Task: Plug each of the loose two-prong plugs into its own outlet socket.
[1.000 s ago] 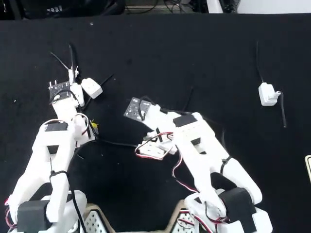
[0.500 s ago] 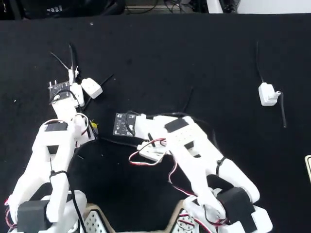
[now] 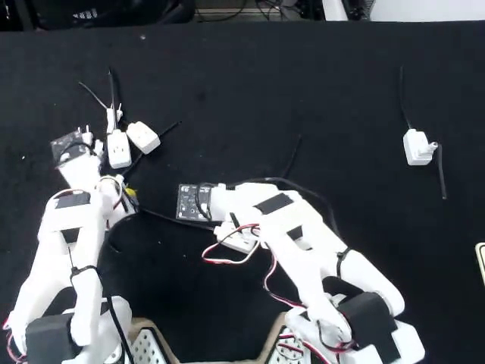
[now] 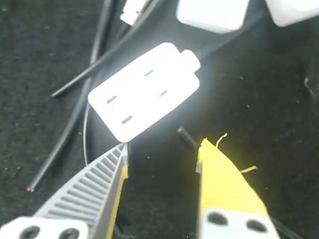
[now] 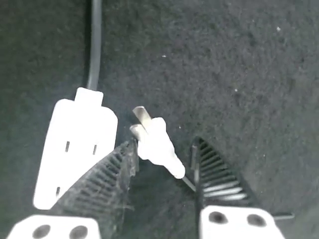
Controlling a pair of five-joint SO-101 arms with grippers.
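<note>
Black cloth covers the table (image 3: 303, 83) where two white arms stand side by side. The left gripper (image 4: 162, 149), one finger grey and the other yellow, hangs with its jaws apart and nothing between them, just short of a white outlet (image 4: 144, 92). The outlet lies flat with its slots facing up, among loose black cords (image 4: 75, 119) at the table's left side. The right gripper (image 5: 162, 147), nearer the middle of the table, has its fingers spread to either side of a white plug (image 5: 158, 144), which sits close against one finger and clear of the other. The plug's two prongs are bare, just beside a second outlet (image 5: 75, 149) but not in it. Well off to the right lies a white block (image 3: 417, 146) with a thin black cord.
</note>
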